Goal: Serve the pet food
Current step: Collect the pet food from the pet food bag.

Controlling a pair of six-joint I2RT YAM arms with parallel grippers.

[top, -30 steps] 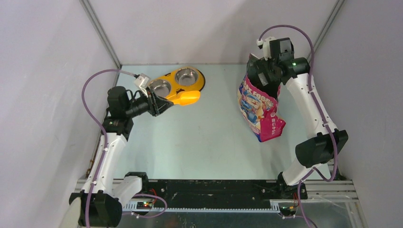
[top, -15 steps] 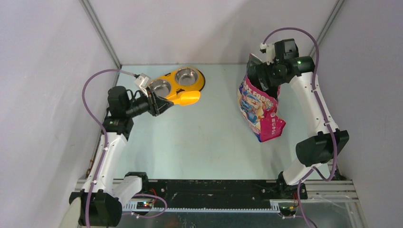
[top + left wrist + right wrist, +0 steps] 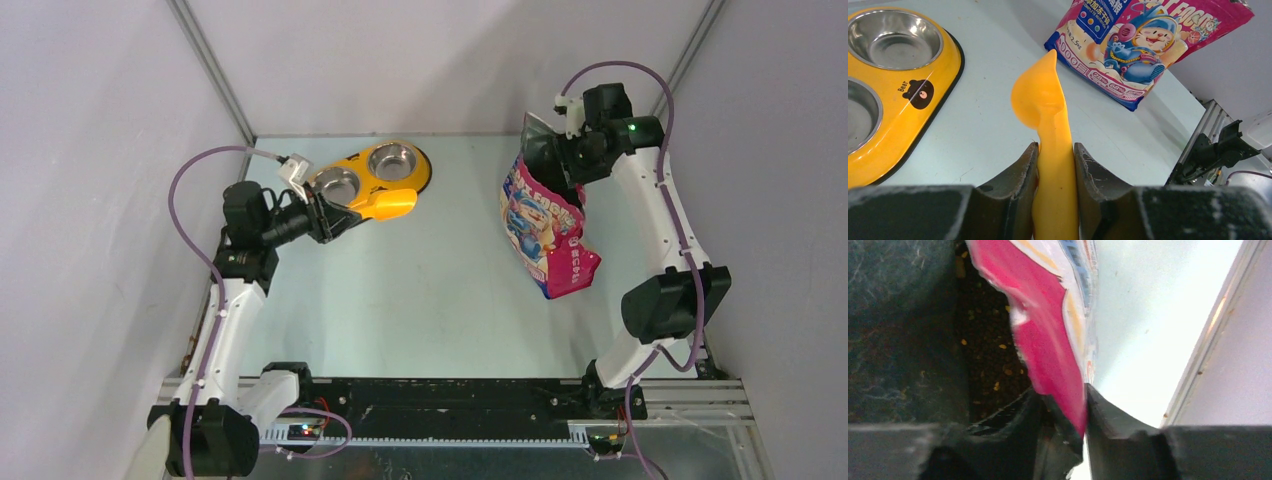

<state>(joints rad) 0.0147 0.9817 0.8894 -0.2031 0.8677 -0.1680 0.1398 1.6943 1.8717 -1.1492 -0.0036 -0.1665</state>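
The pet food pouch (image 3: 545, 225), glossy pink and blue with a cartoon animal, stands upright at the right of the table, its top open. My right gripper (image 3: 548, 158) is at that open top, shut on the pouch's pink wall (image 3: 1048, 340), which runs between its fingers (image 3: 1070, 410). Dark kibble (image 3: 993, 365) shows inside the pouch. My left gripper (image 3: 345, 212) is shut on the handle of the orange scoop (image 3: 390, 205), held above the table beside the feeder. In the left wrist view the scoop (image 3: 1040, 95) points toward the pouch (image 3: 1148, 40), and my left gripper (image 3: 1055, 160) clamps its handle.
The yellow double feeder (image 3: 418, 178) with two steel bowls lies at the back left, just behind the scoop; both bowls look bare in the left wrist view (image 3: 948, 70). Grey walls close in on both sides and the back.
My right gripper's jaws have closed from wide open onto the pouch's top edge, and its wrist has shifted slightly right. The left arm and scoop have barely moved.
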